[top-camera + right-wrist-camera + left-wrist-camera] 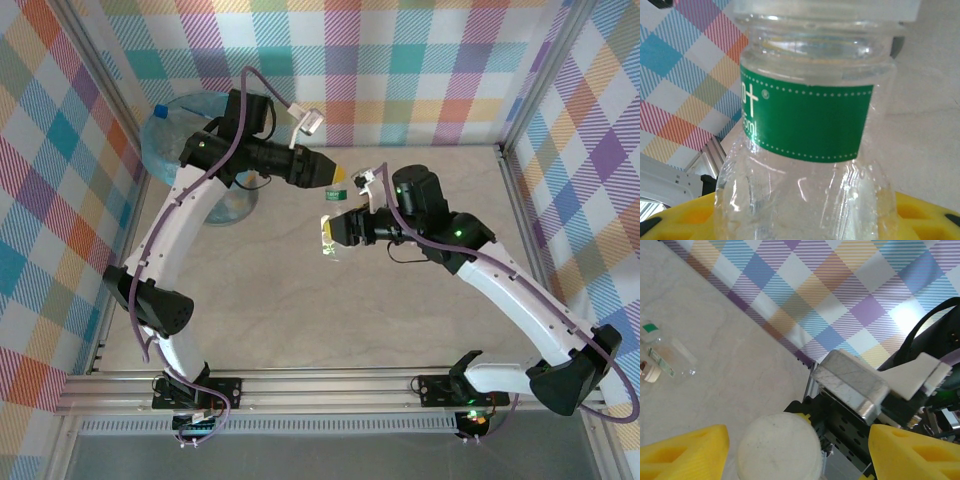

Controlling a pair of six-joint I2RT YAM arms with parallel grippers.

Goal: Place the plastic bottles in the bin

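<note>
**Plastic bottle (805,150) pinched in the right gripper (332,232), bin (160,160) well apart at far left**

Table (300,330): pale and marbled, walled by checked cloth. Serves as the work surface for both arms.

Bin: round, lined with a light-blue bag, set in the far-left corner and partly under the left arm (180,230). Apparently placed for that arm's reach rather than the right's. Already holds at least one blue-capped bottle (160,113).

Right arm (510,290): bent inward toward mid-table, well away from the bin.

Right gripper: closed tight on the clear bottle's body, yellow fingers below the green band (807,122), cap end pointing toward the left gripper. Probably gripped low to block slipping at the wider shoulder.

Left gripper (338,175): just beside the right one and facing it, yellow fingers (685,450) parted. Frames a white cap (779,447) with a gap visible on either side, so apparently grips nothing. Owner of the cap: the bottle in the right gripper. Reads as a hand-over posture, the arm nearer the bin waiting to receive; a judgement only.

Loose bottle (670,352): clear, on its side on the table, seen from the left wrist. Not yet collected, so the task looks only partly done.
</note>
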